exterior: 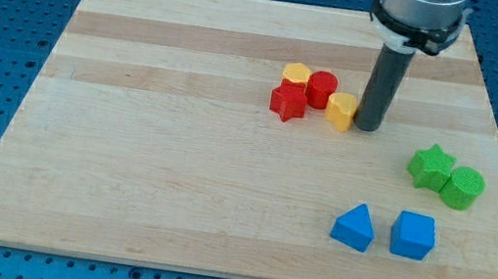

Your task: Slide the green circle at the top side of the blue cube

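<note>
I count eight blocks on the wooden desk [178, 149]: two red, two yellow, two green and two blue. The green circle [463, 187], a short cylinder, sits near the view's right edge, touching the green star [432, 167] on its left. Below them, toward the view's bottom, stands the blue cube [413, 235], with a blue triangular block [354, 226] just beside it on the view's left, the two apart by a narrow gap. The green circle lies above the cube and a little to the view's right of it, clearly apart from it. Nearer the middle of the desk a cluster holds the red star [287, 101], a red cylinder [322, 89], a yellow block [297, 72] that looks hexagonal, though its shape is hard to make out, and a second yellow block [340, 111]. I have no grasping hand, only a dark rod, so nothing is gripped; my tip [368, 127] rests on the desk at the right side of that second yellow block, touching it or very nearly so. It is well apart from the green circle, which lies to the view's lower right, with the green star between the two. I can read no writing or labels anywhere.
</note>
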Motion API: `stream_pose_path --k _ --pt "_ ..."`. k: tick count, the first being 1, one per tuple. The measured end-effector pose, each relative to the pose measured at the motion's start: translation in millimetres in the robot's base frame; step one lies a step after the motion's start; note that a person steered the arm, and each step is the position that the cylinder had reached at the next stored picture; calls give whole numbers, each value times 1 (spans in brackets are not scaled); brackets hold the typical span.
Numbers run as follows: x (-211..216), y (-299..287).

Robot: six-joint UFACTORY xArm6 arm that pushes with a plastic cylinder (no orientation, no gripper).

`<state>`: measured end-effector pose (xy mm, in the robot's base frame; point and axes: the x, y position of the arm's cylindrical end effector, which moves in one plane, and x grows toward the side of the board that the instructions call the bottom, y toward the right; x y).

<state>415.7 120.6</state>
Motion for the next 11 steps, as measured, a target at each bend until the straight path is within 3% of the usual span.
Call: stream_pose_path --k 2,5,7,9,11 --pt "0 -14" --pt "2 95" --pt "42 139" --pt "78 141" --pt "84 105"
